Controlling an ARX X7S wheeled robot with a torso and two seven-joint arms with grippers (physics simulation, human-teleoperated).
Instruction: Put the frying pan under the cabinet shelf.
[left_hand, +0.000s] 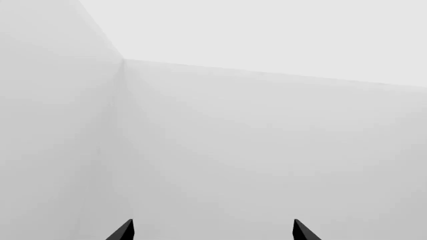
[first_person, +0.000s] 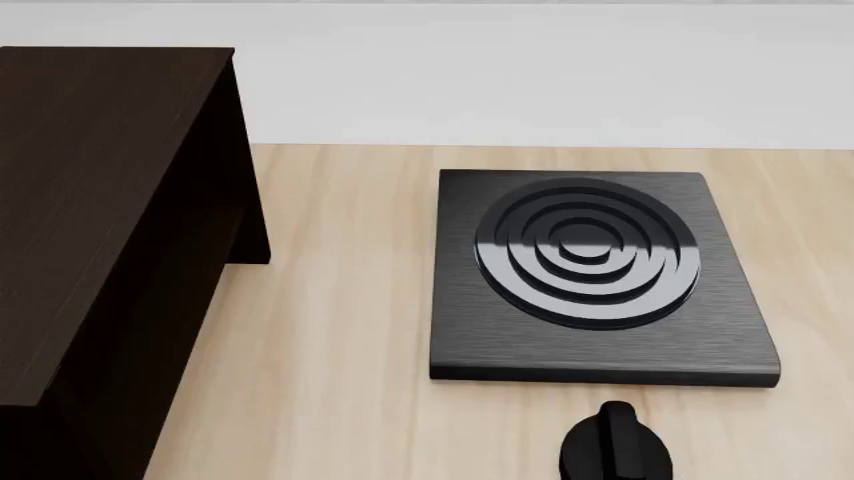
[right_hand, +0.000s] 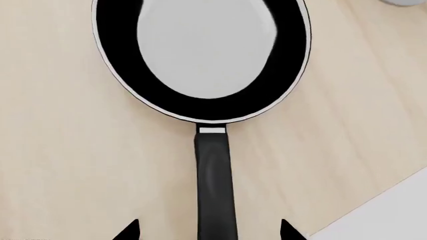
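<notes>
Your frying pan (right_hand: 203, 55) lies flat and upright on the tabletop, glossy black with a thin silver rim, its handle pointing to 6 o'clock in the right wrist view. The cabinet shelf (first_person: 100, 230), dark wood-grained, stands at 9 o'clock in your head view.

Left end effector (left_hand: 213, 231): only two dark fingertips (left_hand: 123, 231) visible, set apart, nothing between them. Beyond, pale grey planes meet at one corner (left_hand: 124, 59), possibly walls.
</notes>
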